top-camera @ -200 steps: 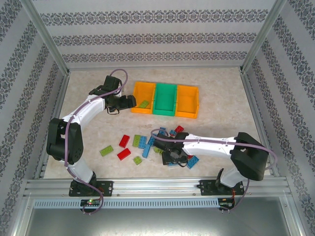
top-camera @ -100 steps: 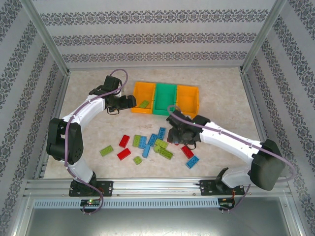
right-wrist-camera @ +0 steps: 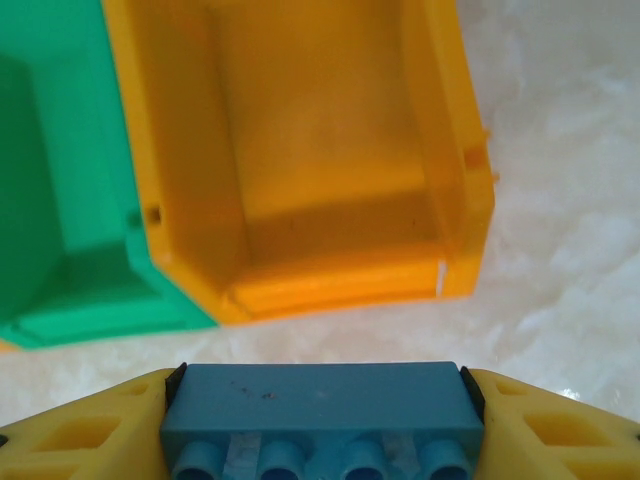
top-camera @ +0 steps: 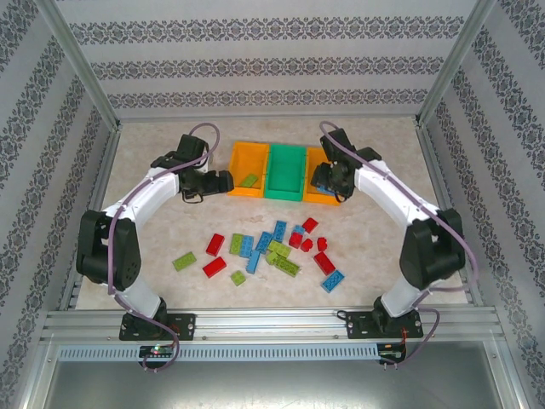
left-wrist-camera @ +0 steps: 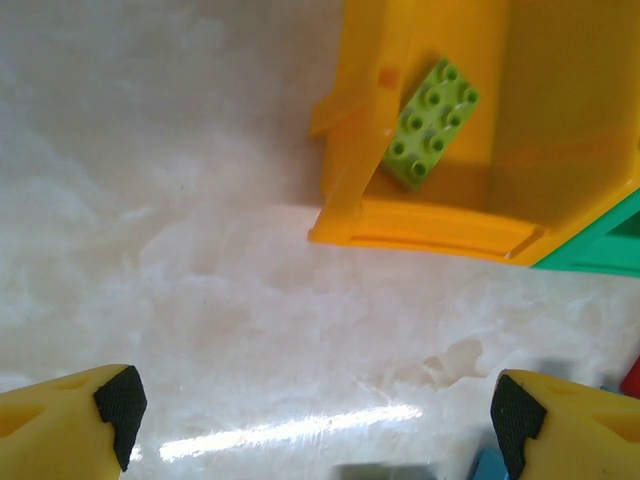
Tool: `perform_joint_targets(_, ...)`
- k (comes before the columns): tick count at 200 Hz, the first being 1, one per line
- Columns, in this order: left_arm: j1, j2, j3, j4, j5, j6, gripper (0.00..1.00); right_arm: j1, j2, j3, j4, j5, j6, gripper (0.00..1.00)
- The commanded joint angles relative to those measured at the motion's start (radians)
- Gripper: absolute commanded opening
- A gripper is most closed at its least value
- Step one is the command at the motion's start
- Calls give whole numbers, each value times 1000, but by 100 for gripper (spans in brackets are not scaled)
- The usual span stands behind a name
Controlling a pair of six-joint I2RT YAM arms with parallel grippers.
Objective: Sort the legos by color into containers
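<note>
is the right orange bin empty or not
Empty. In the right wrist view the floor of the right orange bin is bare; the blue brick is clamped in the right end effector, not dropped in.

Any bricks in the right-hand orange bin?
No. In the right wrist view the orange bin has a bare floor, and the blue brick is clamped in the right pincer.

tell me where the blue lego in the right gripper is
Right wrist view: the blue lego sits clamped in the right gripper, close to the right orange bin.
</note>
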Motion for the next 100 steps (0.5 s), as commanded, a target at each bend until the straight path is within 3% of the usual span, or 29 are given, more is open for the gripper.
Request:
perform_joint_targets(1, 9, -46, -47, -82, 5, 17, 91, -26, 108, 130, -12, 1, -33, 58)
perform_joint_targets(31, 9, -77, -102, -118, -21, -3, 92, -45, 232, 272, -69, 41, -39, 61)
perform_joint_targets(100, -24, -128, -191, -183, 51, 10, 89, -71, 365, 363, -69, 24, -27, 64)
